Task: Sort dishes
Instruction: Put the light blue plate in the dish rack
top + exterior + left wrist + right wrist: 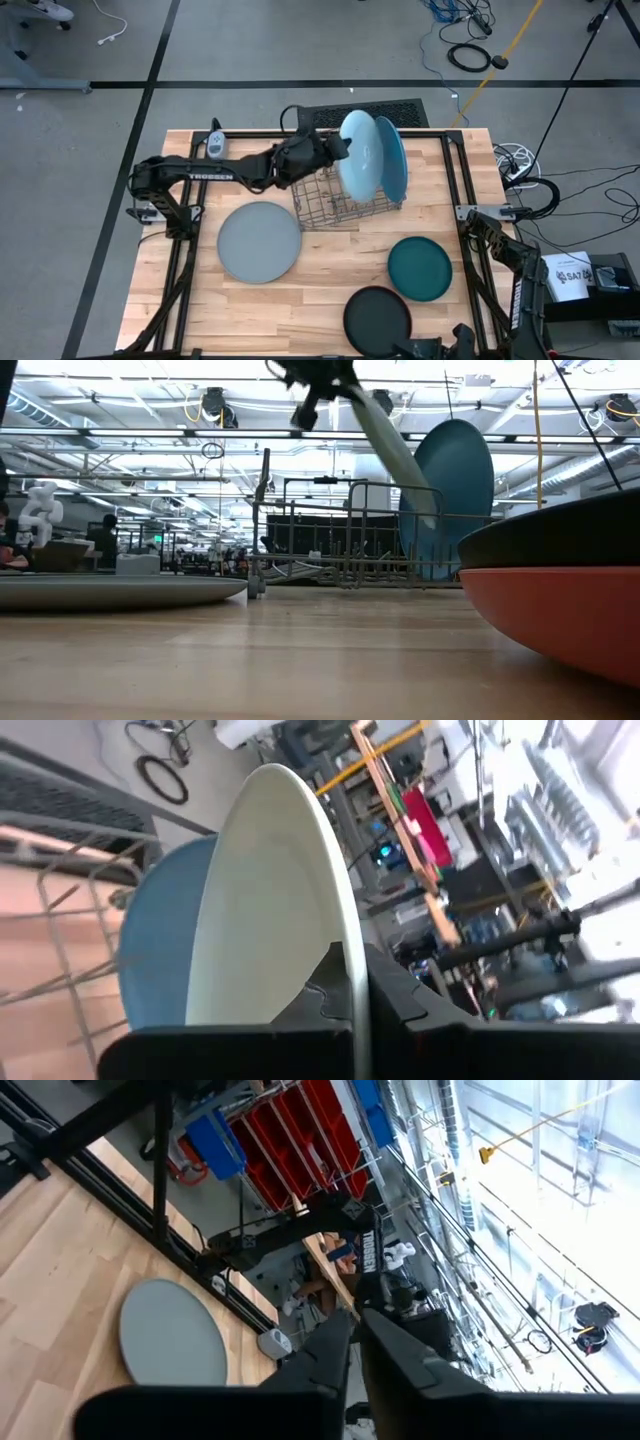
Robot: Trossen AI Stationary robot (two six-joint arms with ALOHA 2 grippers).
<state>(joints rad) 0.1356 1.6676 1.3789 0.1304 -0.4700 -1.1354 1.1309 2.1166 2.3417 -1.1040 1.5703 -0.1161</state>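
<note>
Showing a wooden table (300, 290) from above, with a grey wire dish rack (330, 205) near its far middle. Reaching in from the left, left gripper (335, 148) poised above the rack, jaws clamped on the rim of a large pale blue plate (358, 155) held on edge and tilted. Seen in the left wrist view as dark fingers (395, 995) pinching either face of that plate's (270, 910) rim. Standing on edge in the rack just behind it, a mid-blue plate (396, 158), close beside the pale one; touching or apart, impossible to tell. In the low view, pale plate (392, 450) slanting down across the front of the upright mid-blue plate (455, 485), lower edge among the rack wires (340, 530).

Lying flat on the table near the rack, toward the left arm's side, a grey plate (259, 242). Lying flat toward the right arm's side, a dark teal plate (419, 268); nearer the front edge, a black plate (377, 320). In the low view, black plate (560, 535) stacked on an orange plate (570, 615) close to the camera.

Parked at the table's front right corner, right gripper (357, 1342), well apart from the rack, jaws nearly closed and holding nothing.
</note>
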